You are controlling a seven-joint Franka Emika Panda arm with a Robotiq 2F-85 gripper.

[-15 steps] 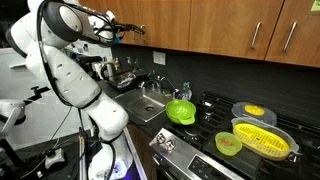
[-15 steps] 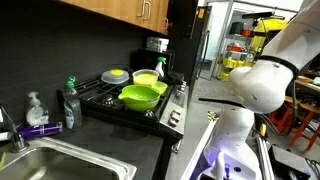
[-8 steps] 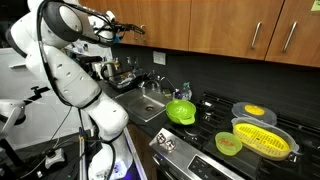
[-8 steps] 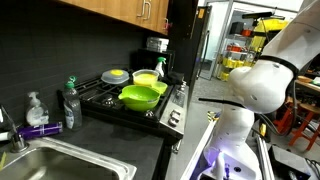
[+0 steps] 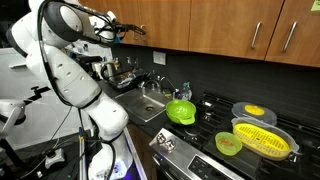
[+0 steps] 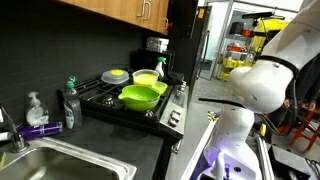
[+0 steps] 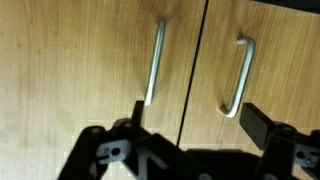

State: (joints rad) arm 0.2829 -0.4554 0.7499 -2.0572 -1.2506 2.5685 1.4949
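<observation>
End effector is up at the upper cabinet doors, facing the wood front close-on. Fingers are spread wide apart w/ nothing gripped. In the wrist view door wood, the seam between the 2 doors and the lower ends of both handles show in the gap.

Straight handle is ahead of the end effector, its lower end just above one finger and near it. Can't tell if they touch. Curved handle sits on the next door, its lower end just inboard of the opposite finger and apart from it. Both handles run roughly upright, slightly tilted in the view.

In an exterior view the end effector is level w/ the cabinet row. Well below it are the sink, the stove carrying a green bowl, and, further along, a yellow colander.
</observation>
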